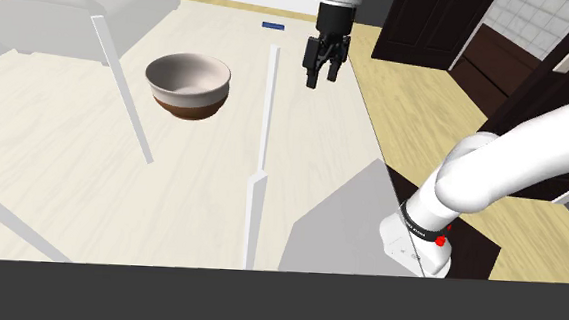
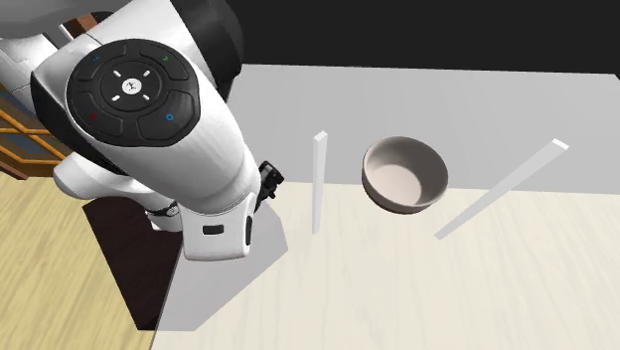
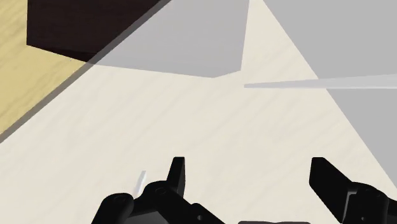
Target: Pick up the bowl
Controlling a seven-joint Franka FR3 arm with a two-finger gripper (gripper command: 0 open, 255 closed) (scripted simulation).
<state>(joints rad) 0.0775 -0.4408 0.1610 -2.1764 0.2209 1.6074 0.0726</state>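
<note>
Step in hand: approach; grasp not yet begun. All-black two-finger gripper [image 1: 321, 79] hangs above the pale wood-grain counter [image 1: 63, 142]. Its fingers [image 3: 177, 173] stand well apart, with nothing between them but bare counter. Target: round bowl [image 1: 187, 86], off-white inside with a brown band round the foot. It sits upright on the counter at about 9 o'clock from the gripper in the shoulder view, well apart from it. In the second exterior view it lies at 3 o'clock from the gripper. Contents: bowl empty, inner wall and floor bare. Obstacles: thin white upright slat [image 1: 269, 103] stands between gripper and bowl; a leaning white slat [image 1: 126, 91] is at the bowl's 9 o'clock. Judgement: carry the hand across high enough to pass the upright slat, then descend over the near rim, one finger inside, one outside. Hold the spread wide until the rim sits between the fingers, and centre the wall so the bowl neither tips nor skids on closing. Lift straight up.
</note>
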